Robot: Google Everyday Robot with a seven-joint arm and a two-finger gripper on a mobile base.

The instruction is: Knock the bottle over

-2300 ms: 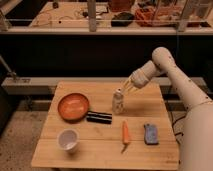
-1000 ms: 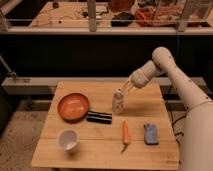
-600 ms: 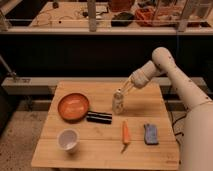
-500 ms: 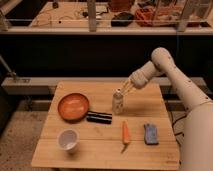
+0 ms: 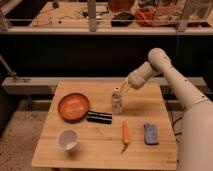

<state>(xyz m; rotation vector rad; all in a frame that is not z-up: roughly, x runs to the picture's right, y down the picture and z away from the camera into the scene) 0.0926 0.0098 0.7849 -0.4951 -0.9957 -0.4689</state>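
The small pale beige bottle [image 5: 117, 101] stands upright near the middle of the wooden table [image 5: 100, 147], just right of the orange bowl. My gripper [image 5: 123, 90] reaches in from the right and sits at the bottle's cap and neck, on its upper right side. The white arm runs up and right from it.
An orange bowl [image 5: 73, 106] sits at the table's left. A flat black bar [image 5: 99, 117] lies in front of the bottle. A white cup [image 5: 68, 139] stands at the front left. A carrot [image 5: 125, 133] and a blue sponge [image 5: 150, 133] lie at the front right.
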